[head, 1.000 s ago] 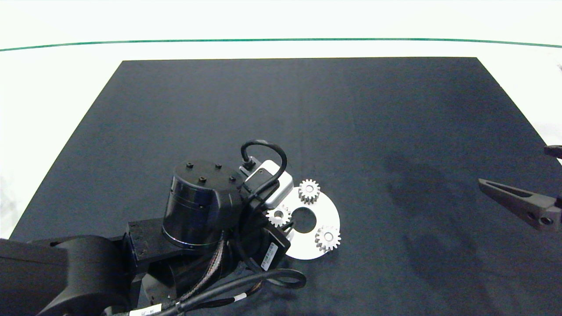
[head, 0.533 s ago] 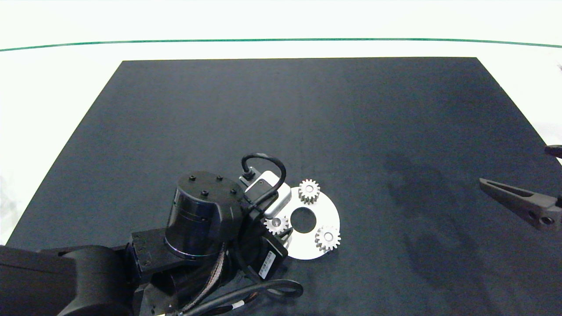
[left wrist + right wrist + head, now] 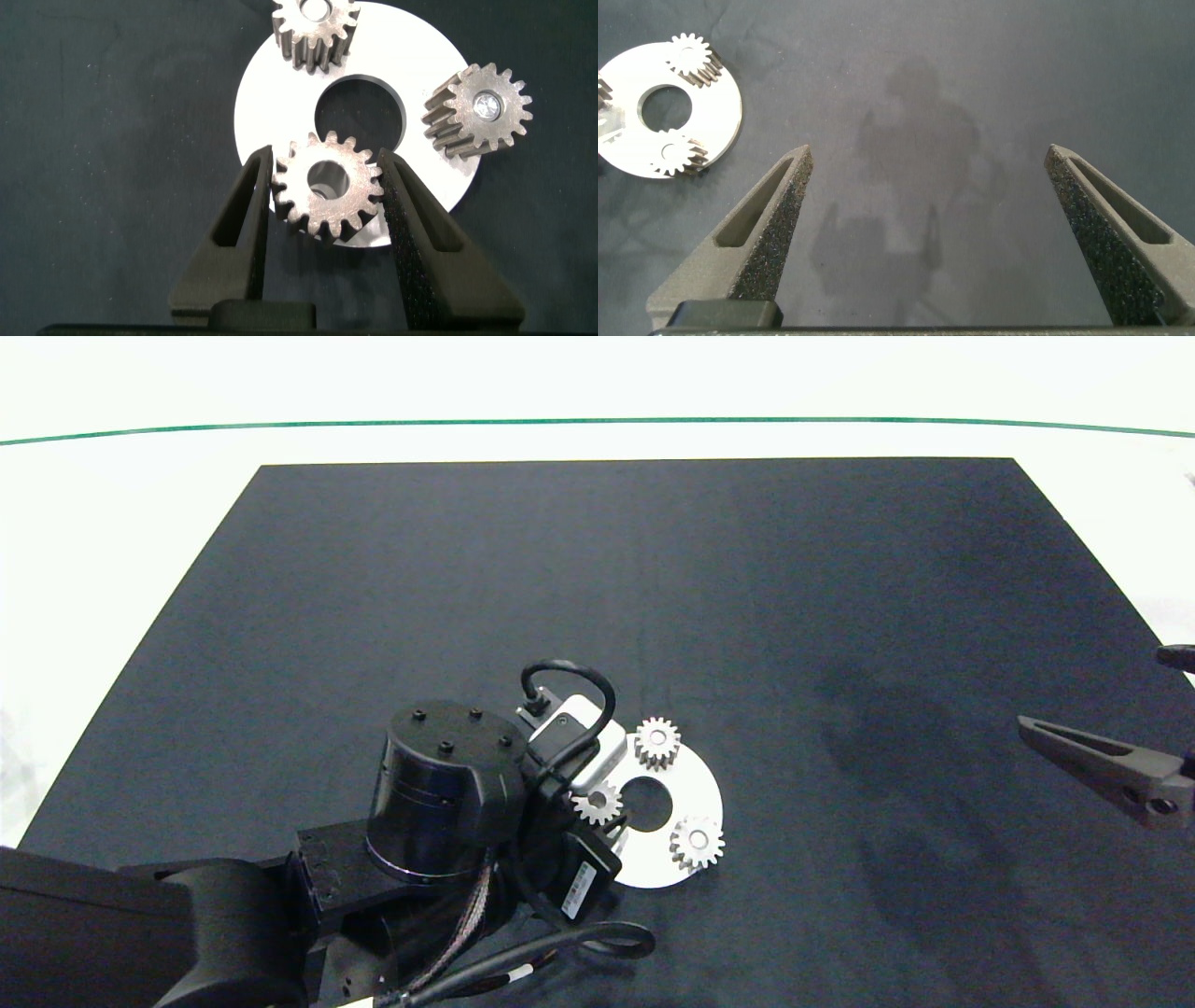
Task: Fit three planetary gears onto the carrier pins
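Black matting (image 3: 653,579) is covering most of the pale worktop (image 3: 121,495), with a thin green line (image 3: 597,421) running across its far side. Coming in from the left edge, the left arm (image 3: 280,896) is reaching to the white disc (image 3: 695,793), which is lying a little below the mat's centre, toward six o'clock. The left tool (image 3: 327,191) is pinching one of the planetary gears, the held gear (image 3: 327,187), between its two grey fingers (image 3: 245,210), one finger pressing on each side of the teeth. That gear is sitting over the disc's nine o'clock edge, just beside the large centre hole (image 3: 646,804); something pale is showing through its bore, but whether it is seated on a pin I cannot tell. On the disc, a second gear (image 3: 657,743) is resting at about one o'clock and a third gear (image 3: 696,842) at about five o'clock, each around one of the carrier pins, with a pin top (image 3: 486,105) showing in the bore. Far over at the right edge, the right tool (image 3: 929,233) is hovering above bare mat with its fingers spread wide, well apart from the disc.
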